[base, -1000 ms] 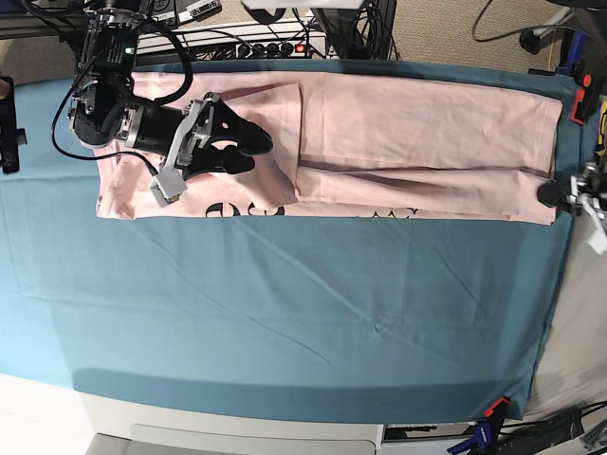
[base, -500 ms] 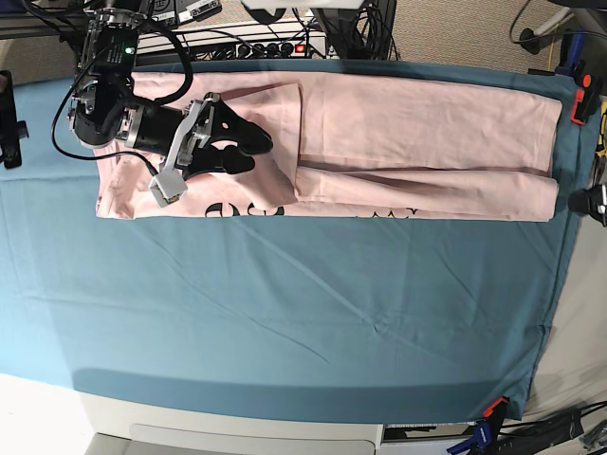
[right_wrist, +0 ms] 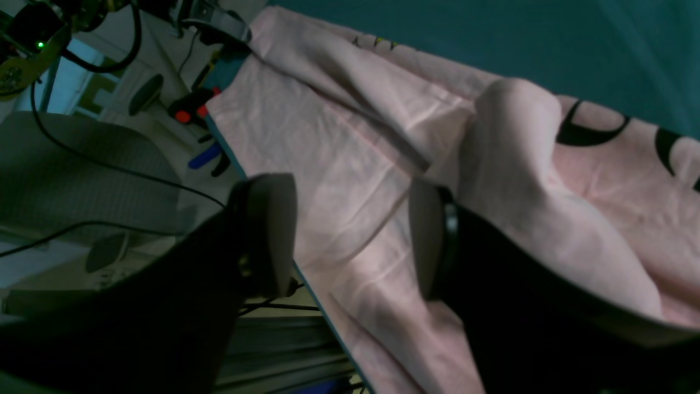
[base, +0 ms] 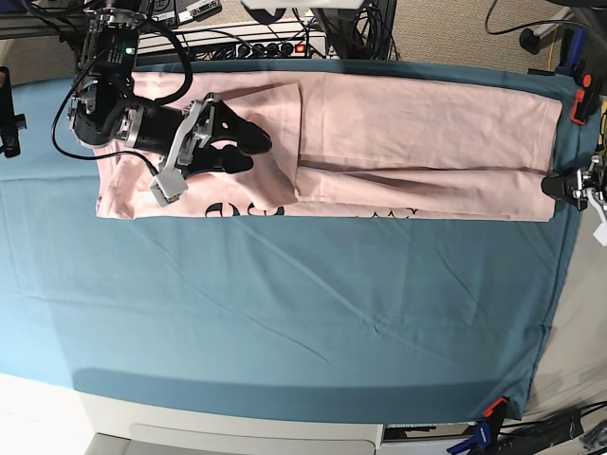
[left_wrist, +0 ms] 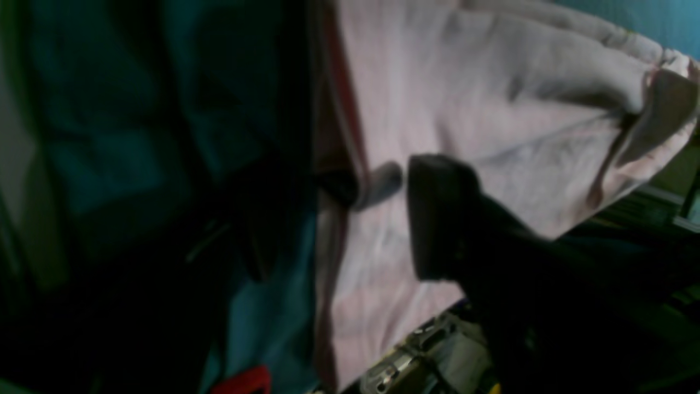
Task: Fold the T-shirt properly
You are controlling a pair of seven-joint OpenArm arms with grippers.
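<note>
Base view: the tee lies as a long band across the top of the cloth, running from nine o'clock to three o'clock. Its long sides are already turned in, so only a sliver of black lettering peeks out along the lower edge. The right gripper hangs over the tee's ten-o'clock end, jaws spread and gripping nothing. That placement suits taking hold of that end for a crosswise fold, I judge. At three o'clock the left gripper sits right at the tee's lower corner, by the table edge, most of the arm out of frame. An orange clamp pins the cloth at two o'clock, likely to keep it from sliding as the fabric is dragged.

Left wrist view: dim and blurred. One dark finger stands over pink fabric, the other is lost in shadow over the cloth, so the jaws straddle the tee's edge, released, nothing pinched. The hem at one o'clock curls up.

Right wrist view: both fingers stand wide apart above the tee, empty. Between them run a folded edge and a raised bump of fabric at one o'clock, with lettering at three o'clock. That loose bump looks like the easiest place to pinch.
</note>
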